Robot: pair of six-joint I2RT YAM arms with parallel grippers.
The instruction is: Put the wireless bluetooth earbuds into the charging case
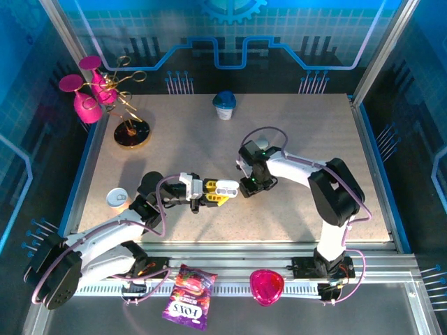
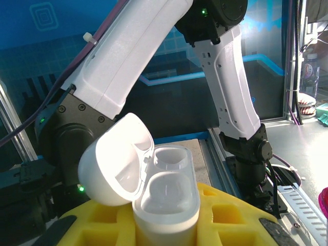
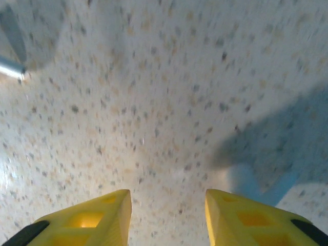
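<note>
**Open charging case in the left gripper, right gripper empty beside it**

The left gripper (image 1: 215,192) is clenched on the base of the charging case (image 2: 166,205). The case's lid (image 2: 117,165) is swung back, both wells are bare, and its long axis points toward the right arm. The right gripper (image 3: 166,215), fingers spread on nothing, hangs over the bench (image 3: 154,102) just right of the case. It is likely the arm to fetch the earbuds, whose place cannot be told.

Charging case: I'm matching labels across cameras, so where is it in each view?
Top external: case mid-frame, held by the left end effector.
Left wrist: lower centre, lid open, between yellow fingers.
Right wrist: right end effector open above the table.
Shared landmark: the speckled table.
</note>
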